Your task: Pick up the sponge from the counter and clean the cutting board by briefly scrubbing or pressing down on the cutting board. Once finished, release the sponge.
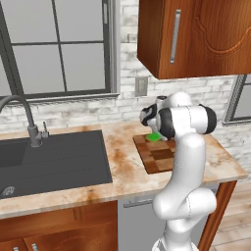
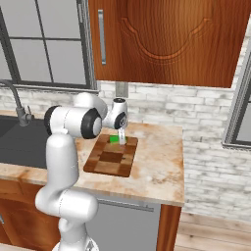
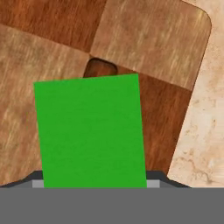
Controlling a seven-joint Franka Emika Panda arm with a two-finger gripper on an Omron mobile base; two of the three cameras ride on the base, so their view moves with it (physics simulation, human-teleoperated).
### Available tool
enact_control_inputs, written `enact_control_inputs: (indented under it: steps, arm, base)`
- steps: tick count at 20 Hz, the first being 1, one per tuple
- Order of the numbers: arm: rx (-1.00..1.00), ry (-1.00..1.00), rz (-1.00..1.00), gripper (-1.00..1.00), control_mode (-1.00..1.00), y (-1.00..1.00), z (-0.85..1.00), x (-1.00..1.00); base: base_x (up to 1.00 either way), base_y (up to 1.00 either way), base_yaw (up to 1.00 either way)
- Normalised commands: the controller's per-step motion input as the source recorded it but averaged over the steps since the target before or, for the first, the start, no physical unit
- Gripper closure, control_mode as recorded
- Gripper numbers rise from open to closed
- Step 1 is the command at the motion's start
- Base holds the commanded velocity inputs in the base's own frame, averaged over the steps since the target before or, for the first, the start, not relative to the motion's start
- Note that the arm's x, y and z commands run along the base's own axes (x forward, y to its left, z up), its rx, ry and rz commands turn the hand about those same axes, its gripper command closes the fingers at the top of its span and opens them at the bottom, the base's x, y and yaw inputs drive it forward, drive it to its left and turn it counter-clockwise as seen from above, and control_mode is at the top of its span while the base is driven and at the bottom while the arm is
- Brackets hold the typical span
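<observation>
In the left base view the arm's white links cover the gripper and most of the sponge (image 1: pixel 155 137), leaving only a green sliver; they also hide the right part of the cutting board (image 1: pixel 156 156). The sink basin (image 1: pixel 49 162) is cut by the left edge. In the right base view the gripper (image 2: pixel 121 136) is small, and whether its fingers clasp the sponge (image 2: pixel 114 139) cannot be told. In the hand view the sponge (image 3: pixel 91 131) fills the middle, sits between the fingertips, and is cut by the bottom band, but the grip can be seen
</observation>
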Motion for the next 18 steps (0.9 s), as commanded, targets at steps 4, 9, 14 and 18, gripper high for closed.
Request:
enact_control_inputs:
  steps: [4, 9, 14, 18]
  arm:
    - [0.00, 0.00, 0.00, 1.00, -1.00, 0.70, -0.15, 0.00]
    - [0.00, 0.00, 0.00, 1.00, -1.00, 0.70, -0.14, 0.00]
    - [0.00, 0.00, 0.00, 1.00, -1.00, 0.61, -0.18, 0.00]
    - [0.00, -0.01, 0.00, 1.00, -1.00, 0.39, -0.34, -0.11]
  base:
    - [0.00, 0.00, 0.00]
    - [0.00, 0.00, 0.00]
    - [0.00, 0.00, 0.00]
    - [0.00, 0.00, 0.00]
